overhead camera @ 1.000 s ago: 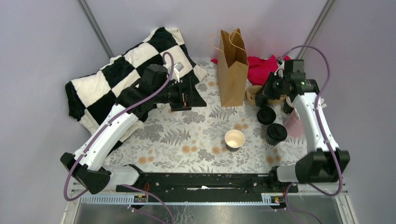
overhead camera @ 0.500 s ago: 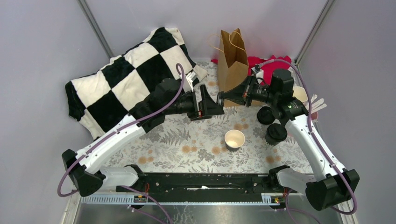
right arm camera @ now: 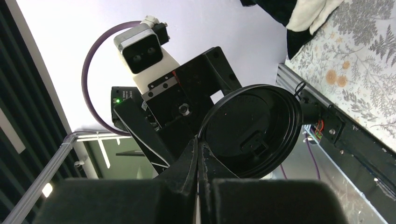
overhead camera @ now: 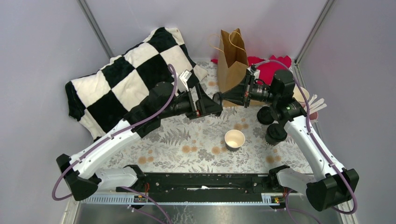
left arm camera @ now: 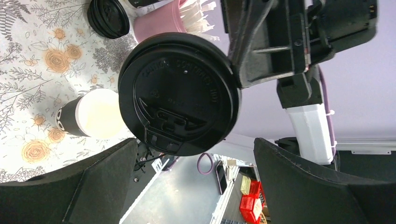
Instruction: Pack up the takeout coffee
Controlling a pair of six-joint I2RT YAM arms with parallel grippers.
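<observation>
Both arms have swung in since a second ago: left gripper (overhead camera: pixel 209 103) off the checkered blanket (overhead camera: pixel 121 79), right gripper (overhead camera: pixel 219 98) away from the black lids and coffee cup (overhead camera: pixel 266 115), which sit at the table's 3 o'clock. Now they're tip to tip at 6 o'clock of the brown bag (overhead camera: pixel 232 60). The right pincer is clamped on the rim of a black lid (left arm camera: pixel 180 93), held in mid-air, and the left jaws gape wide before it.

A round black lid (left arm camera: pixel 180 93) with an embossed sip-hole hangs in the air on edge, pinched at its rim by the right gripper (right arm camera: pixel 198 154). A stack of black lids and a small black cup (overhead camera: pixel 266 115) (overhead camera: pixel 276 132) stand upright at the right, close together.
</observation>
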